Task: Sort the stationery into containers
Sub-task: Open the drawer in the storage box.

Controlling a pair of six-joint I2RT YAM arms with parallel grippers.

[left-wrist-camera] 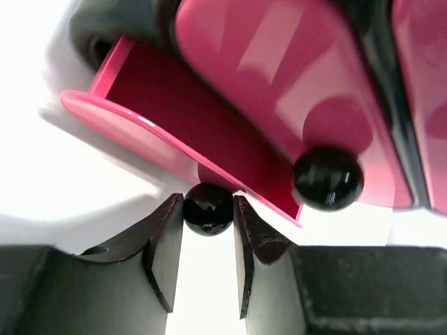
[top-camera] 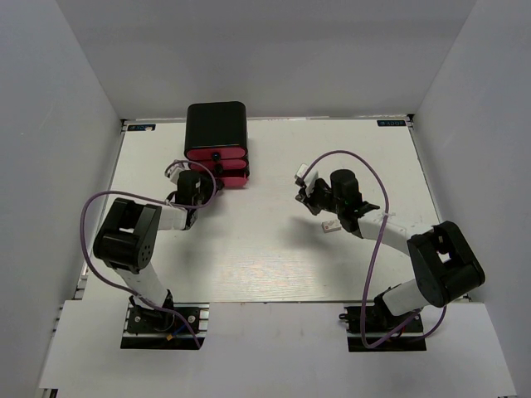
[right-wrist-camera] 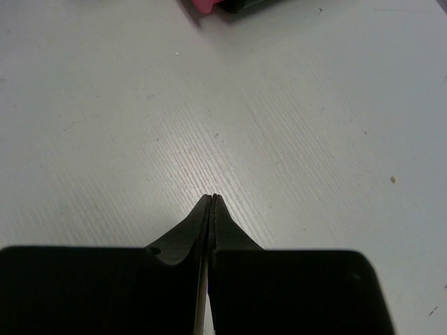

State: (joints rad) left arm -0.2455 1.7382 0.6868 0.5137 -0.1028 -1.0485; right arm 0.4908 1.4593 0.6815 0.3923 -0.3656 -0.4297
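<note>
White table: left gripper jaws clamped on black round knob of pink drawer, black box at 12 o'clock; right gripper jaws together.

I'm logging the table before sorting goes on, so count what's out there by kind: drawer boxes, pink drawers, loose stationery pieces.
Black drawer box: 1
Pink drawers: 3
Small white block: 1
Total: 5

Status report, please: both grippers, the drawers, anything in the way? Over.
Left gripper shut on black knob, pink drawer open. Right gripper shut, empty, over table. Small white block lies near it.
</note>
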